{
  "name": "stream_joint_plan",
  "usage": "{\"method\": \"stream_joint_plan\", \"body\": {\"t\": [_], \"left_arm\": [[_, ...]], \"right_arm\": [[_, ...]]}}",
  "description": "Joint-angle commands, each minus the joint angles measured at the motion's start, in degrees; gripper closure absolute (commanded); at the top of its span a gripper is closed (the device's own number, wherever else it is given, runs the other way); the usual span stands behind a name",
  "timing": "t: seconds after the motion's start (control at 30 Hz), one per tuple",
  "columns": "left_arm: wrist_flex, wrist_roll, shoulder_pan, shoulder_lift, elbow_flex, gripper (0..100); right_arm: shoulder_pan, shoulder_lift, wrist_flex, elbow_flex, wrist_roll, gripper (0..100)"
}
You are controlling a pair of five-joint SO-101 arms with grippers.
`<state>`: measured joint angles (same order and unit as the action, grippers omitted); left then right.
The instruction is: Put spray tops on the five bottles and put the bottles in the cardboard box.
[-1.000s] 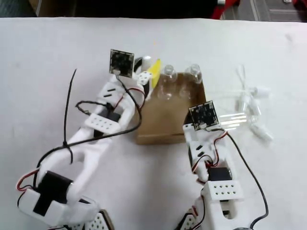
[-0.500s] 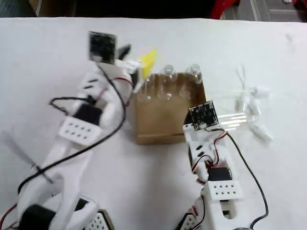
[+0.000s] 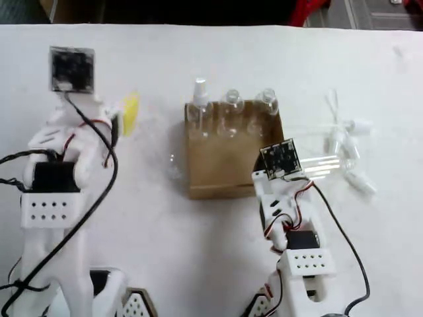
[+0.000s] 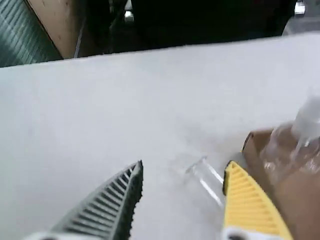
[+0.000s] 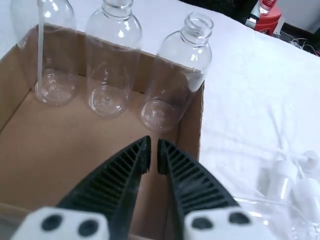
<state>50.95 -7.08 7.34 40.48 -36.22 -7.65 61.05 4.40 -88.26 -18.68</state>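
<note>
Bottles (image 5: 112, 60) stand in the cardboard box (image 5: 55, 145), one partly cut off.

- The white plastic left arm with black motor blocks (image 3: 49, 208) stands long and straight in the high view, from its base at the near edge out to its wrist
- A small black square camera board (image 3: 71, 68) sits on top of that wrist
- Thin black and red wires (image 3: 115, 162) hang in loops along this arm
- The left gripper (image 4: 185, 167) is wide open, with its yellow ribbed finger (image 4: 250, 205) and its grey ribbed finger (image 4: 115, 205) far apart
- The white plastic right arm (image 3: 301, 261) looks shorter and leans a little toward the other arm
- It carries its own black square board (image 3: 281, 157) on the wrist
- The right gripper (image 5: 153, 150) has two black ribbed fingers (image 5: 117, 180) side by side, with just a thin gap between the tips
</note>
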Motion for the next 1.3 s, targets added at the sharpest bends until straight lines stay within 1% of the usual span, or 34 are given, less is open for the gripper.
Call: {"method": "stream_joint_plan", "body": {"t": [0.0,0.1,0.17,0.23,0.4,0.43,0.5,0.6,0.67,0.73,0.87,0.9,0.97,1.07,1.13,1.2,1.27], "left_arm": [[-0.09,-16.97,0.48,1.71,-8.0,76],[-0.26,-33.23,0.75,2.15,-14.07,76],[0.09,-40.09,1.89,2.15,-14.42,76],[-0.88,-41.05,2.77,2.15,-13.98,81],[-5.63,-40.88,2.77,1.71,-11.43,97],[-7.12,-40.79,2.68,1.71,-11.25,98],[-11.08,-38.42,2.77,1.63,-11.69,97],[-17.41,-31.12,4.44,1.54,-11.78,98],[-19.43,-26.64,5.41,1.54,-11.69,98],[-18.37,-24.09,5.58,1.54,-11.25,98],[-17.85,-23.65,5.32,0.22,-10.99,98],[-17.67,-23.38,5.32,-1.45,-9.67,98],[-16.26,-19.78,5.76,-7.69,-5.36,98],[-8.62,-12.84,6.99,-22.55,8.53,98],[0.35,-9.76,6.37,-33.89,20.92,98],[10.29,-7.38,4.26,-44.26,33.41,98],[18.02,-5.01,1.54,-51.91,44.31,98]], "right_arm": [[-0.04,-0.22,-1.45,-0.09,-0.7,98.1],[-0.04,-0.22,-2.42,-0.26,-0.7,98.1],[-0.13,-0.22,-2.42,-0.44,-0.79,98.1],[-0.13,-0.22,-2.59,-0.62,-0.79,98.1],[-0.13,-0.22,-2.59,-0.62,-0.79,98.1],[-0.13,-0.22,-2.59,-0.62,-0.79,98.1],[-0.13,-0.22,-2.59,-0.62,-0.79,98.1],[-0.13,-0.22,-2.59,-0.62,-0.79,98.1],[-0.13,-0.22,-2.59,-0.62,-0.79,98.1],[-0.13,-0.22,-2.59,-0.62,-0.79,98.1],[-0.13,-0.22,-2.59,-0.62,-0.79,98.1],[-0.13,-0.22,-2.59,-0.62,-0.79,98.1],[-0.13,-0.22,-2.59,-0.7,-0.79,98.1],[-0.13,-0.22,-2.59,-0.7,-0.79,98.1],[-0.13,-0.22,-2.59,-0.7,-0.79,98.1],[-0.13,-0.22,-2.59,-0.7,-0.79,98.1],[-0.13,-0.22,-2.59,-0.7,-0.79,98.1]]}}
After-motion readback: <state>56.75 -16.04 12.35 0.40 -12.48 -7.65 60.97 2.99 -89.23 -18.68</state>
